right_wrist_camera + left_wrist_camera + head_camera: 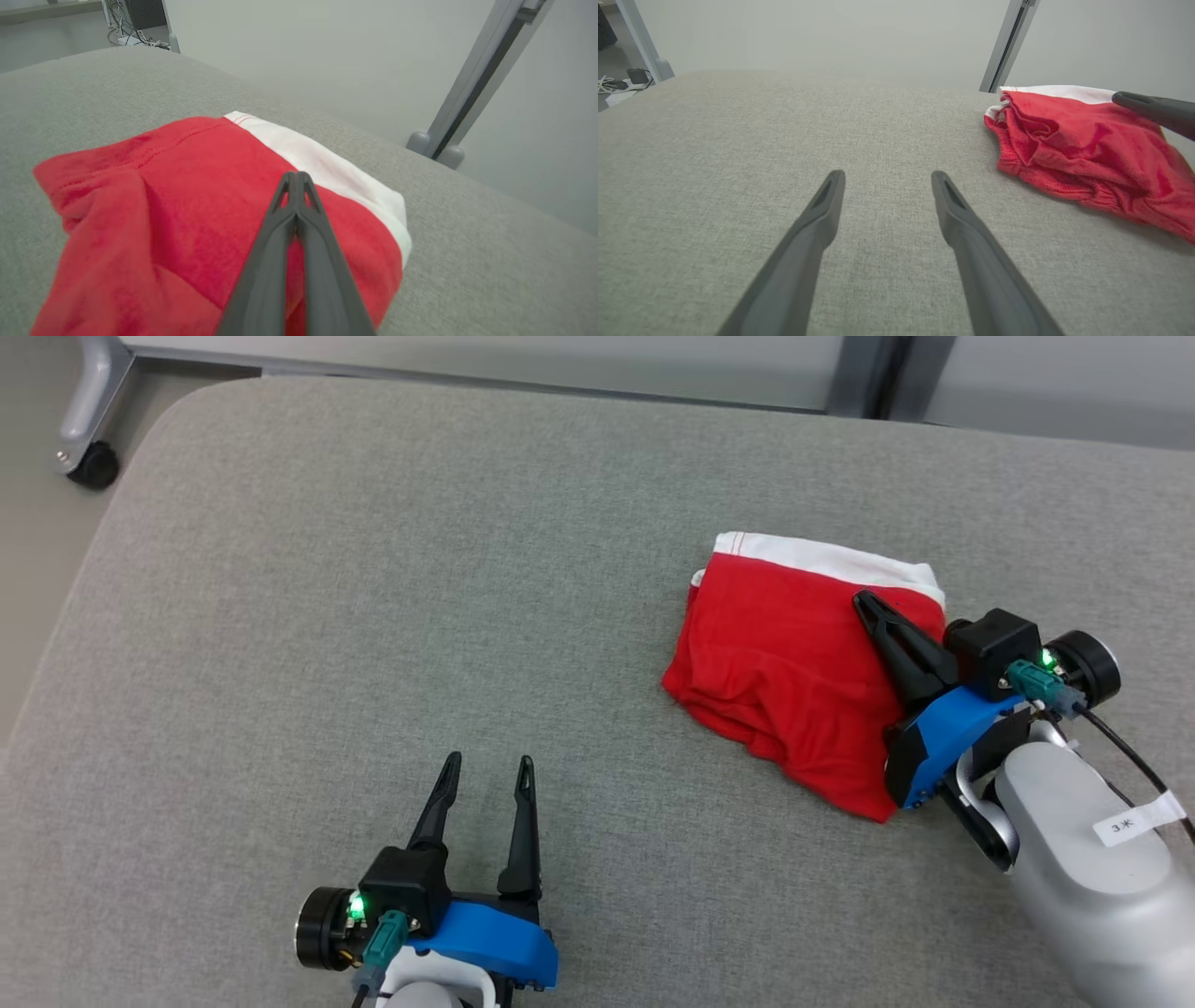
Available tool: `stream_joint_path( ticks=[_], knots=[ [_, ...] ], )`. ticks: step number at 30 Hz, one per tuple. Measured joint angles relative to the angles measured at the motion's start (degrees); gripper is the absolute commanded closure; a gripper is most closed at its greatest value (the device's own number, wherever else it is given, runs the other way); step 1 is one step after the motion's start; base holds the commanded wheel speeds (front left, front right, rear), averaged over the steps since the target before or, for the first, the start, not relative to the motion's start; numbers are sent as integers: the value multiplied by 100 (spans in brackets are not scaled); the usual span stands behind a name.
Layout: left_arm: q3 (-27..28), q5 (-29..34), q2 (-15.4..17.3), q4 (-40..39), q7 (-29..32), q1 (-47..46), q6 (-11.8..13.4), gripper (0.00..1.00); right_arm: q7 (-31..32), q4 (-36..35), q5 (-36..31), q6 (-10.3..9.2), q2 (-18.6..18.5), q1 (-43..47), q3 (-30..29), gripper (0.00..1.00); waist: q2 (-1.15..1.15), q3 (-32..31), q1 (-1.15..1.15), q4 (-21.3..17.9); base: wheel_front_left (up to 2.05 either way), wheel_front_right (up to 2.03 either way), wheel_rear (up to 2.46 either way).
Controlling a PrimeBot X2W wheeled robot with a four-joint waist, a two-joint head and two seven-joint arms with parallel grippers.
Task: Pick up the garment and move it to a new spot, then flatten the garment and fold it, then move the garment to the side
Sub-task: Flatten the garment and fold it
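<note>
Right gripper (863, 601) fingers pressed tight together, lying across the folded red garment (775, 663), any pinched cloth not discernible, right forearm angled in from lower right, garment right of centre on grey cushion (327, 616), left gripper (488, 770) spread wide, empty

Dark fingers (439, 803); blue mounts (495, 947); silver labelled forearm (1083, 868)

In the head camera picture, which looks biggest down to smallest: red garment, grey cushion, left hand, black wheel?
Largest: grey cushion.
Next: red garment and left hand look similar; the hand is nearer the camera, so unranked.
Smallest: black wheel.
</note>
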Motion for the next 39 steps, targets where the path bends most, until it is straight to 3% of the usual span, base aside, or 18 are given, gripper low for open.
stream_joint_path(
  ticks=[4, 13, 24, 39],
  knots=[
    [-90, -52, 0, -30, 0, -32, 44, 0, 1, 326, 35, 0, -130, -199, 524, 100, 0, 166, 0, 209, 0, 0, 0],
    [-147, -96, 0, -100, 0, -124, 93, 0, 0, -21, 304, 0, -356, -240, 1680, 100, 0, 277, 0, 248, 0, 0, 0],
    [-214, -121, 0, -131, 0, -228, 65, 0, 1, -601, 225, 0, -343, -271, 1155, 100, 0, 248, 0, 236, 0, 0, 0],
    [-125, -197, 0, -68, 1, -74, 8, 0, 1, -402, 371, 0, -354, -153, 2455, 100, 0, 186, 0, 340, 0, 0, 0]
  ],
)
